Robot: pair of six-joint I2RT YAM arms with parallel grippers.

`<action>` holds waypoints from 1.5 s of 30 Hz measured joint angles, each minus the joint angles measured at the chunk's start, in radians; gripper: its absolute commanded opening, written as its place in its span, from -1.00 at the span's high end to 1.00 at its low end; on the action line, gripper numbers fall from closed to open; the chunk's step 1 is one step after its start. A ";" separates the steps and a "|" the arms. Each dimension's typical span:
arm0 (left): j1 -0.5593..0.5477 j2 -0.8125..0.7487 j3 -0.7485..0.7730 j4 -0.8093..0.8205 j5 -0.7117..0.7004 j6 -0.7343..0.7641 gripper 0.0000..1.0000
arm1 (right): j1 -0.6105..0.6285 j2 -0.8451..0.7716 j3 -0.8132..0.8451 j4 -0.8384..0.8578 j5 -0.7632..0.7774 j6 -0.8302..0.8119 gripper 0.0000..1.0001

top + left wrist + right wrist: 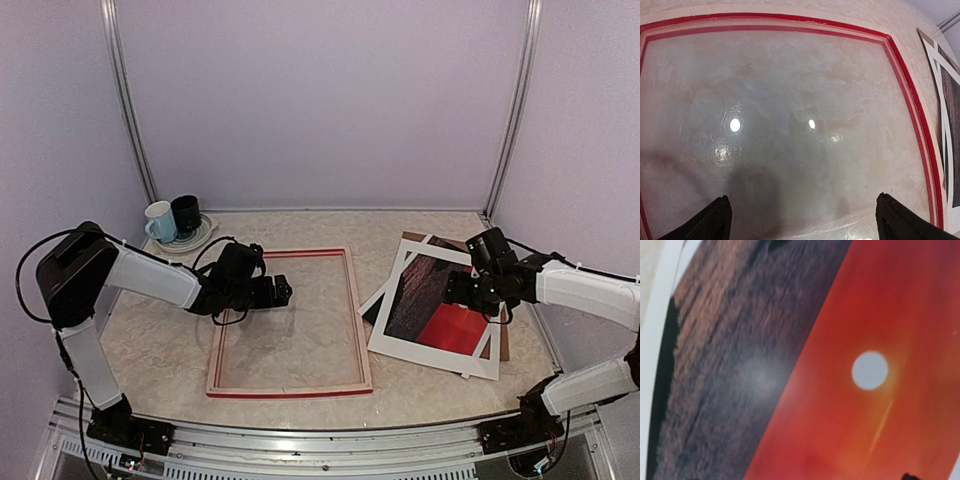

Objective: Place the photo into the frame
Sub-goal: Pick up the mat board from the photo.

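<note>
The frame (290, 388) lies flat in the middle of the table, with red edges and pale wood sides. Its red border (910, 90) and glossy pane fill the left wrist view. My left gripper (284, 292) hovers over the frame's upper left part, open and holding nothing (805, 225). The photo (440, 310), a red sunset over dark sea with a white margin, lies face up at the right. Its white sun (869, 370) shows close up. My right gripper (462, 290) hangs low over the photo. Only one dark fingertip (910, 477) shows, far off centre, so its jaws stand apart.
A brown backing board (412, 239) lies under the photo and sticks out at its far and right sides. A pale blue mug (160, 222) and a dark mug (186, 214) stand on a plate at the back left. Metal rails run along the near edge.
</note>
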 measured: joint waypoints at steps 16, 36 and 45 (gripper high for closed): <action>0.003 0.048 0.030 -0.012 0.040 -0.009 -0.98 | 0.090 0.080 -0.031 0.082 -0.224 -0.146 -0.65; -0.067 -0.108 0.016 -0.019 0.021 -0.022 -0.97 | -0.047 -0.158 -0.175 -0.056 -0.025 0.096 -0.90; -0.225 -0.122 0.095 -0.033 0.020 -0.010 -0.98 | -0.057 -0.156 -0.200 -0.182 0.021 0.196 -0.98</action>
